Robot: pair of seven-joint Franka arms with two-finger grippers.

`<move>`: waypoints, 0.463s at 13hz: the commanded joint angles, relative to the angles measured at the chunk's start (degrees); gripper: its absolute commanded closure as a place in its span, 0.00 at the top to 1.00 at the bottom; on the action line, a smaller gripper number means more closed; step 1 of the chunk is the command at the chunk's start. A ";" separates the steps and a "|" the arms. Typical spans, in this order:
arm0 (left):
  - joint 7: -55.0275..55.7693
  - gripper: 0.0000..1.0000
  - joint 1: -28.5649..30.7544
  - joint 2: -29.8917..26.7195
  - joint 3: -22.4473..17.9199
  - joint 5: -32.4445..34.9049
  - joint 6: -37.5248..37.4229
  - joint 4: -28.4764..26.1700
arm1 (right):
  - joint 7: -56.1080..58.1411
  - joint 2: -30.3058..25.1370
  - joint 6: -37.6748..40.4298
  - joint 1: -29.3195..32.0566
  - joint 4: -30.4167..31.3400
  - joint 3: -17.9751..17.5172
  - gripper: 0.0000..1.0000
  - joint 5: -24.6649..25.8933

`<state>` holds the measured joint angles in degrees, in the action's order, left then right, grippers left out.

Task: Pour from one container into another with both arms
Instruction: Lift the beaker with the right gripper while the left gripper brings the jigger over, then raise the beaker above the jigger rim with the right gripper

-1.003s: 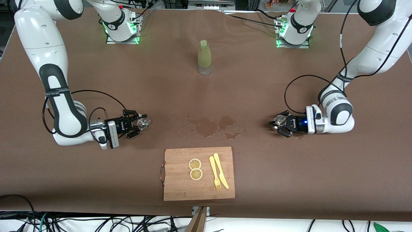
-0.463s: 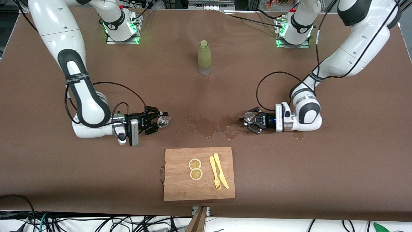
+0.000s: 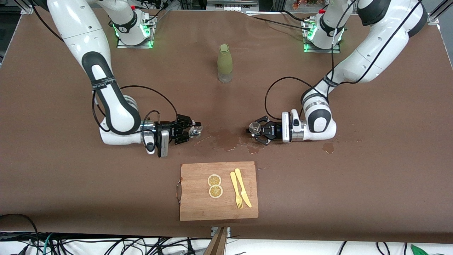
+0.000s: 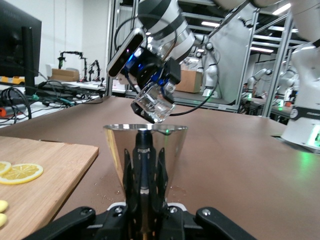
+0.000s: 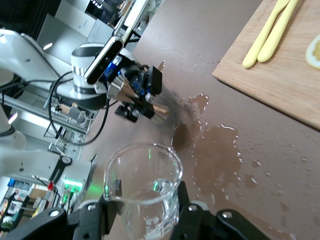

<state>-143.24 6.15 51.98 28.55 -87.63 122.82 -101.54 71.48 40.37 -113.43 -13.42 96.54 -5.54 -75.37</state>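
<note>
From my station I see the right gripper [image 3: 193,130] clamped on a small clear glass beaker [image 3: 195,132], which it holds tilted, low over the brown table [image 3: 53,184] beside the wet patch [image 3: 226,138]. In the right wrist view the beaker [image 5: 143,187] sits between the fingers with a little liquid in its bottom. The left gripper [image 3: 257,130] is closed on a shiny metal cup [image 3: 253,127], cone-shaped and wider at the rim, held upright over the edge of the wet patch toward the left arm's end of the table. In the left wrist view the metal cup [image 4: 145,157] stands between the fingers, and the beaker [image 4: 154,103] shows farther off, above its rim and apart from it. The two vessels face each other across the spill, not touching. A wooden cutting board [image 3: 198,205] lies nearer the front camera, carrying two lemon slices [image 3: 214,185] and a yellow fork [image 3: 236,189] and knife [image 3: 243,187]. A pale green bottle [image 3: 225,63] stands upright between the arm bases.
</note>
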 commanded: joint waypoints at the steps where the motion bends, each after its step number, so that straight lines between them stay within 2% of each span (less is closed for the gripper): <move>1: -3.44 0.00 -3.24 1.19 -0.52 -4.74 3.29 1.60 | -6.68 -5.03 -3.46 -2.57 3.48 0.00 0.20 -1.44; 4: -4.86 0.00 -3.95 3.21 -0.52 -5.01 4.36 3.80 | -17.91 -7.40 -3.73 -4.94 4.36 -0.26 0.19 -1.44; 6: -6.00 0.00 -4.83 5.06 -0.34 -5.45 4.36 5.91 | -22.16 -8.11 -6.79 -5.91 4.36 -1.83 0.19 -1.44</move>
<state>-146.47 2.81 54.37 28.34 -90.99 127.03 -98.83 52.80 34.95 -117.11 -18.54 98.24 -6.14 -75.63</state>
